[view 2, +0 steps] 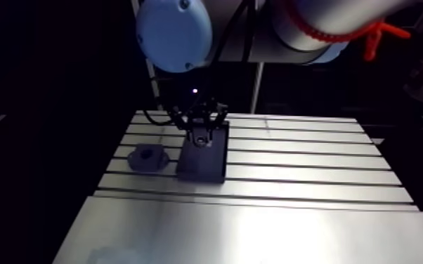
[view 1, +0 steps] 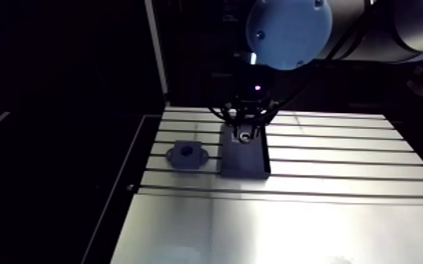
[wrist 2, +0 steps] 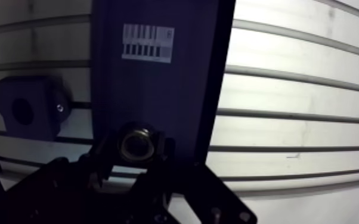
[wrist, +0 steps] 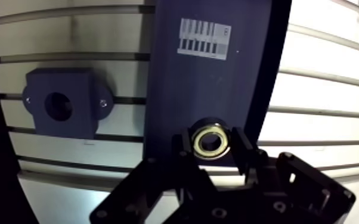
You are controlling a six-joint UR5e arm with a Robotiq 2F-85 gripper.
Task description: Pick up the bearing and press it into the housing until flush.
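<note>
In the arm view, a dark blue plate (view 1: pixel 246 163) lay flat on the slotted metal counter (view 1: pixel 341 161). Everything else sat near that plate.

To the left of the plate was the housing (view 1: pixel 186 154). It was a small dark block. It lay flat on the counter, close beside the plate but not touching it. It had a round hole (wrist: pixel 58 106) in its middle, and the hole faced up. A small ear stuck out on each side of the block, with a tiny screw in each ear.

The plate itself was long and ran across the slots of the counter. One end had a white label (wrist: pixel 203 39) with dark bars on it.

Not far from the label was the bearing (wrist: pixel 210 143). It was a little ring, dark on the outside and shiny inside. Its open side faced up. It was over the plate, well apart from the housing. I could not tell if it sat on the plate or was lifted a bit.

The pincer (wrist: pixel 210 140) came down right there. Its two black fingers (wrist: pixel 243 150) were pressed against the bearing, one on each side, so the pincer was clamped on it.

To the right of the plate there was only bright bare counter with its long slots.
</note>
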